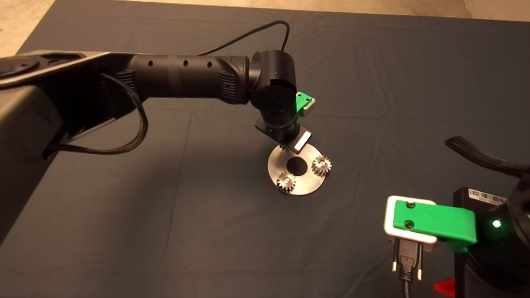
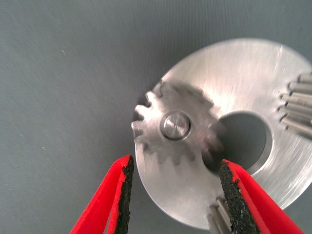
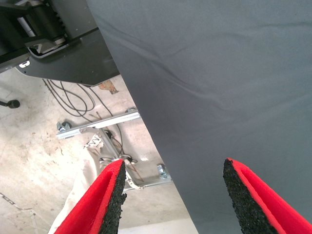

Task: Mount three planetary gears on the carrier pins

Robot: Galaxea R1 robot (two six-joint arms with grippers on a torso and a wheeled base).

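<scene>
The round silver disc (image 1: pixel 308 184) with a large centre hole lies mid-mat. Two small gears (image 1: pixel 286 182) (image 1: pixel 321 165) sit on its carrier pins. My left gripper (image 1: pixel 292 145) hangs over the disc's far edge and hides the third gear in the head view. In the left wrist view that gear (image 2: pixel 168 100) sits on its pin (image 2: pixel 175 124) on the disc (image 2: pixel 234 73). The left gripper (image 2: pixel 175 195) is open, its fingers (image 2: pixel 122 190) on either side and apart from the gear. Parts of the other two gears (image 2: pixel 297 105) (image 2: pixel 217 217) show at the edges.
My right gripper (image 3: pixel 173 195) waits open at the mat's lower right edge (image 1: pixel 444 287), with the floor, cables and a metal frame (image 3: pixel 97 124) beyond it. Its camera cable (image 1: pixel 405 264) hangs over the mat. The left arm (image 1: pixel 184 75) spans the mat's left half.
</scene>
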